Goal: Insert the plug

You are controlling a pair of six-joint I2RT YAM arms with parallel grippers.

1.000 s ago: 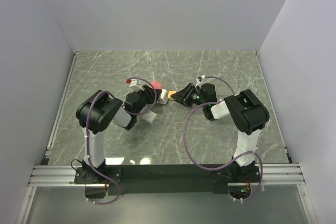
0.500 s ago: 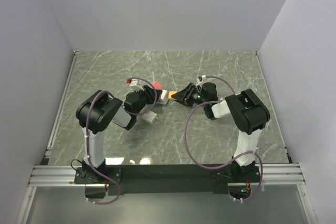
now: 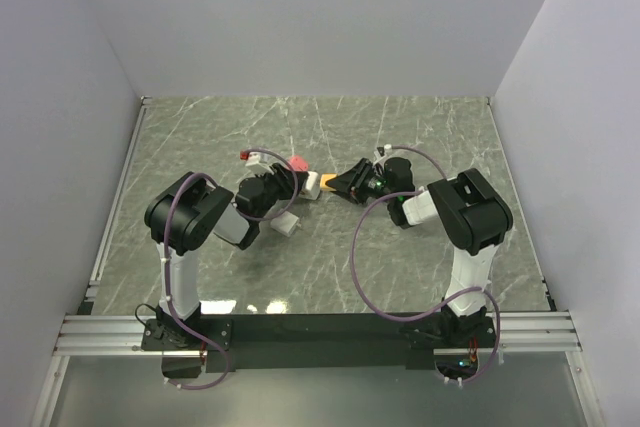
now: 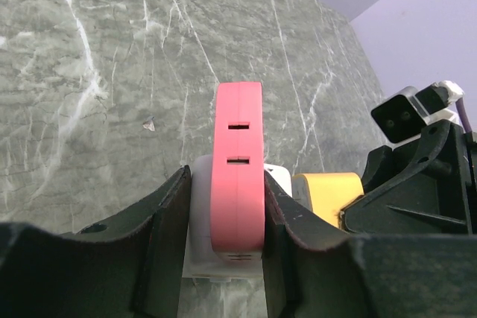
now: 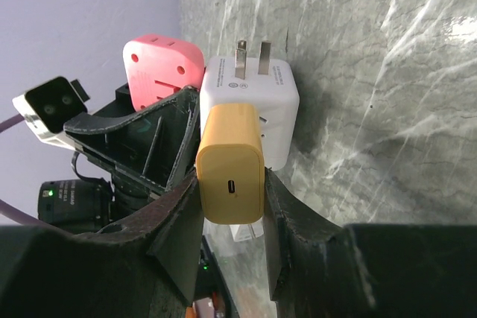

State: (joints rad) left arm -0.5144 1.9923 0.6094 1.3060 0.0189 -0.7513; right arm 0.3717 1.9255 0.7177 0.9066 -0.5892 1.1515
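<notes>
In the left wrist view my left gripper (image 4: 223, 210) is shut on a pink adapter (image 4: 238, 161) joined to a white block (image 4: 200, 214); the pink face shows two slots. In the right wrist view my right gripper (image 5: 231, 195) is shut on a yellow plug (image 5: 231, 169). Its front end sits against the white block (image 5: 253, 98), and its prongs are hidden. The white block carries two metal prongs (image 5: 252, 56) on its far side. In the top view the left gripper (image 3: 290, 185) and the right gripper (image 3: 347, 182) meet at the table's middle, with the yellow plug (image 3: 327, 183) between them.
A small white block (image 3: 285, 227) lies on the marble table (image 3: 400, 277) just near of the left gripper. Purple cables loop round both arms. Grey walls stand on three sides of the table.
</notes>
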